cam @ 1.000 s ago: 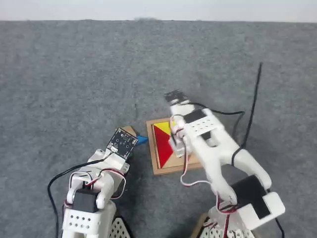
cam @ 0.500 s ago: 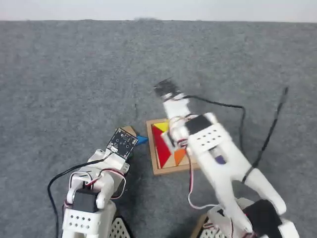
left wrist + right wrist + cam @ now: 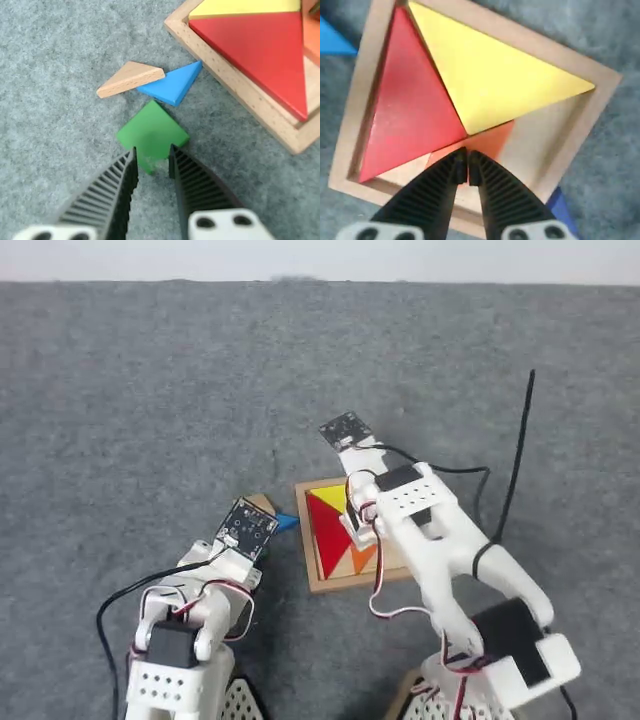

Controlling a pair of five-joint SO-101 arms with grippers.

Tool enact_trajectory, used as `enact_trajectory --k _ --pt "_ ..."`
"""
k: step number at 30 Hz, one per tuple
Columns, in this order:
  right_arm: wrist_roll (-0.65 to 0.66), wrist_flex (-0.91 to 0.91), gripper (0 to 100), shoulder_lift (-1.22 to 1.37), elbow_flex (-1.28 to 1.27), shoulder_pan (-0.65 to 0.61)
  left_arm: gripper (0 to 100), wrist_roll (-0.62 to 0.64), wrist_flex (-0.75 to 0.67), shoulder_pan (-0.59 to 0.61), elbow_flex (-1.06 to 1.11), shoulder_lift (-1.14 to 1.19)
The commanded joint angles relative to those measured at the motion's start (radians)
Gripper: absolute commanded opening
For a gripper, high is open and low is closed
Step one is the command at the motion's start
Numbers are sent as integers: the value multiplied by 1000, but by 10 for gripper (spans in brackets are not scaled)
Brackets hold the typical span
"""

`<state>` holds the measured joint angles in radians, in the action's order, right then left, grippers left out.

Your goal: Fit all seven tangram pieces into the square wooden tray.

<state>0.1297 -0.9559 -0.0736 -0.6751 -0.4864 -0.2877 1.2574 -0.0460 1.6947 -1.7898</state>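
The square wooden tray [image 3: 345, 583] lies mid-table and holds a yellow triangle [image 3: 490, 75], a red triangle [image 3: 405, 120] and an orange piece [image 3: 487, 140]. My right gripper [image 3: 465, 162] hangs over the tray, shut, its tips above the orange piece. A green square [image 3: 152, 135], a blue triangle [image 3: 172, 84] and a wood-coloured triangle [image 3: 130, 78] lie on the carpet beside the tray's rim [image 3: 225, 64]. My left gripper [image 3: 152, 157] is open, with the green square's near corner between its fingers.
A dark blue piece [image 3: 562, 210] lies on the carpet just outside one corner of the tray. Grey carpet spreads out beyond the tray to the far edge. The right arm's black cable [image 3: 515, 450] rises to the right of the tray.
The right arm shifted a little over the tray; the orange piece now shows beside it. The left arm kept still.
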Motion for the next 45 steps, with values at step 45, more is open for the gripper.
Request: enact_trajectory --k 45 --pt "35 -54 9 -648 -295 -39 98 -8 -2 6 -12 -12"
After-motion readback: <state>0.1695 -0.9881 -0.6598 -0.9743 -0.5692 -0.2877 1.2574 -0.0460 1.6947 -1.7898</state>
